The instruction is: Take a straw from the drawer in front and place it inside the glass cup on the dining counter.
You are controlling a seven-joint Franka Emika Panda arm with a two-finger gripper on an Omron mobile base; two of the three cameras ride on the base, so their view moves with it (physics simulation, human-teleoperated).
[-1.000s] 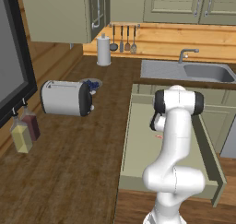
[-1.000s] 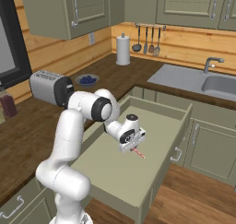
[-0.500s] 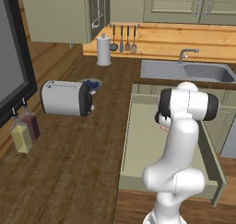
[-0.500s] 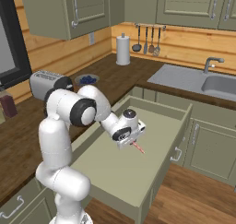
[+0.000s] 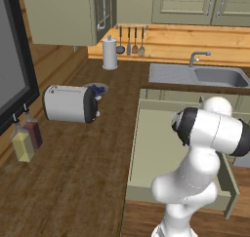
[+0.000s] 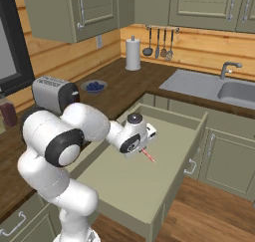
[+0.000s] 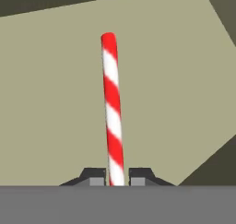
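the straw (image 7: 113, 112) is grasped by the gripper (image 7: 117, 177) at its near end. in the hand view the two dark fingertips (image 7: 94, 176) are clenched on both sides of the red and white striped stick, and the rest of it is pointed straight away from the hand. in the right base view a short red piece (image 6: 147, 155) is seen under the gripper (image 6: 141, 147), tilted down toward the pale floor of the drawer (image 6: 197, 117). whether the far tip is touching this floor cannot be told.

the drawer (image 5: 146, 148) is pulled fully out of the sage-green cabinet, so that its shallow inside can be reached from above. the straw is held over the middle of the drawer floor, away from the front panel and from the side walls. a grip at one end is probably chosen so that the long free part can be lowered later into the glass cup, which is judged to be the remaining part of the task.

on the table beside the drawer's left wall a toaster (image 5: 69, 103) is placed, well apart from the drawer, so the way upward is not blocked by it.
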